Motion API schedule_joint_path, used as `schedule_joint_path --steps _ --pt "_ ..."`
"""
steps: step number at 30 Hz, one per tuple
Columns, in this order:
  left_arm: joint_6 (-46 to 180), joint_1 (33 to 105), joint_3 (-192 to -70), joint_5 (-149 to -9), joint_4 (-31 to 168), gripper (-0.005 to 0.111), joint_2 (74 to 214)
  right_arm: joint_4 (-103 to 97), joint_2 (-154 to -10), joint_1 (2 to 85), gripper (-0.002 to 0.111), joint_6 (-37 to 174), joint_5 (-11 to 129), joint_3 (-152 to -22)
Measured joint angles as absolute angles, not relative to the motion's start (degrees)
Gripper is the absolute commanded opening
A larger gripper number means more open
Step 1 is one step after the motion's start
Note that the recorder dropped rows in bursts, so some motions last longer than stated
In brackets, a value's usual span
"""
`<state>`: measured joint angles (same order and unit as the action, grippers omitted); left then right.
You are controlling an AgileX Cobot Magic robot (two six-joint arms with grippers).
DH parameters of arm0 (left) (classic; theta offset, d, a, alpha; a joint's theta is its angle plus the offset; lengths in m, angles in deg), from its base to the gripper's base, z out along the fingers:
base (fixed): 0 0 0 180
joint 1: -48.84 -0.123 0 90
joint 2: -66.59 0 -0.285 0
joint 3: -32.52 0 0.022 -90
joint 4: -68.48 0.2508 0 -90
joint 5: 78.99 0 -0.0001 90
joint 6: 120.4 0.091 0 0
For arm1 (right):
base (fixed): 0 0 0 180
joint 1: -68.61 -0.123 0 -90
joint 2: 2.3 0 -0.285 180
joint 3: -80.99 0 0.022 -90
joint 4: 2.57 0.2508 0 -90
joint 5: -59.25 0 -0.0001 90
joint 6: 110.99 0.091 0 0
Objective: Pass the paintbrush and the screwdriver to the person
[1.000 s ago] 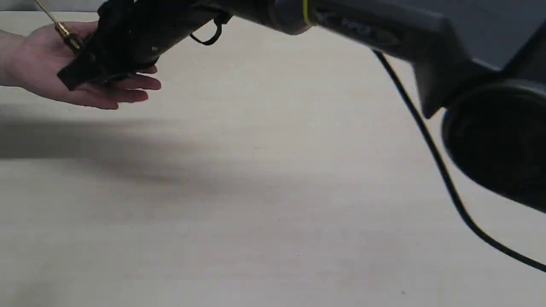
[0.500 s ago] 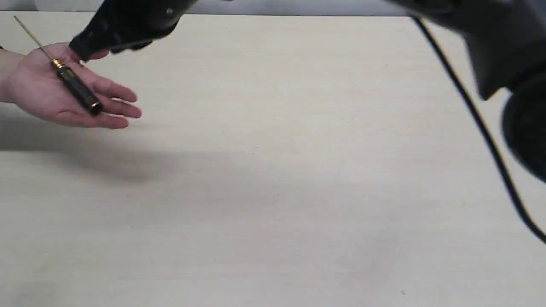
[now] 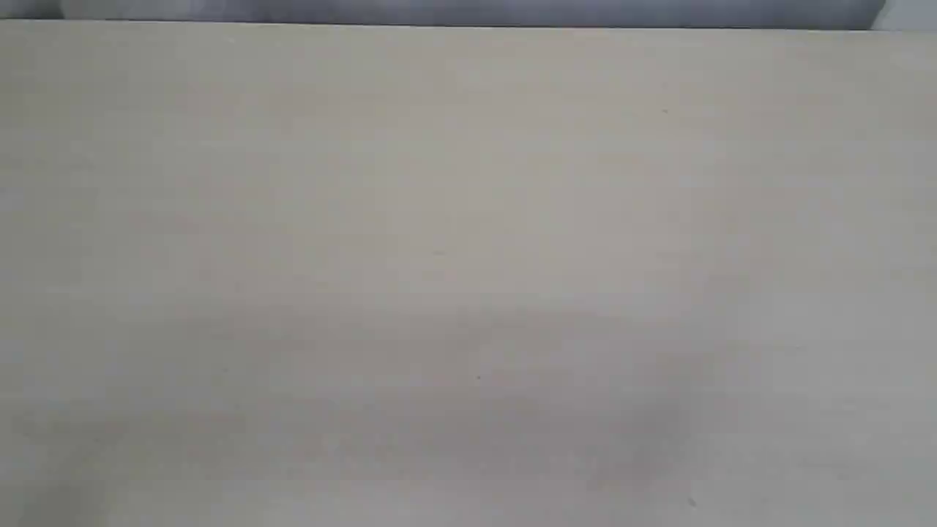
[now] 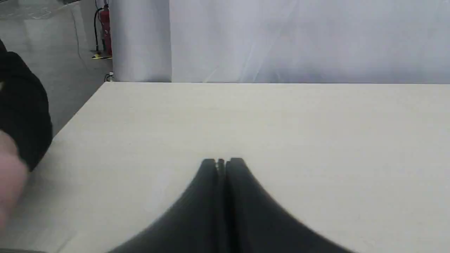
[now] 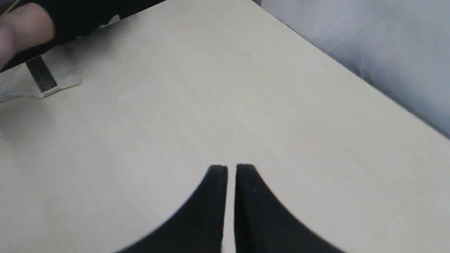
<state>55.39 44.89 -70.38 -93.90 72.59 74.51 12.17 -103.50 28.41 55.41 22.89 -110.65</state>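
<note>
Plausibly, with the left fingers [image 4: 222, 162] pressed together and the right fingers [image 5: 227, 171] all but closed, both empty, a careless swing could clip the person's hand [image 5: 21, 28] beyond them.

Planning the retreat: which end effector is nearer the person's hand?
Left, probably. The hand is close beside the left end effector; from the right end effector it lies farther, across the table.

Looks like a lab or test bay: plain pale table [image 4: 281, 116] under the left claw [image 4: 222, 161], white sheeting [image 4: 299, 38] hung as backdrop ahead of it past the table's edge, grey floor [image 4: 59, 59] and red fire extinguisher [image 4: 105, 30] beyond.
</note>
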Motion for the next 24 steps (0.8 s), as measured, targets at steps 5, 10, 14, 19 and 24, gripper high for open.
schedule_joint_path --steps 5,10,14,19,24 --pt "55.39 44.89 -70.38 -93.90 72.59 0.000 74.51 11.54 -98.78 28.39 0.004 55.82 22.08 -107.49" --pt "55.39 44.89 -70.38 -93.90 72.59 0.000 74.51 9.00 -96.69 28.39 0.004 54.98 22.40 -107.21" --pt "55.39 44.89 -70.38 -93.90 72.59 0.000 74.51 7.62 -94.52 28.39 0.004 54.98 24.79 -103.37" --pt "55.39 44.89 -70.38 -93.90 72.59 0.000 74.51 7.31 -83.55 30.04 0.004 54.98 39.56 -86.93" --pt "55.39 44.89 -70.38 -93.90 72.59 0.000 74.51 7.31 -68.33 38.96 0.004 54.98 52.86 -69.03"
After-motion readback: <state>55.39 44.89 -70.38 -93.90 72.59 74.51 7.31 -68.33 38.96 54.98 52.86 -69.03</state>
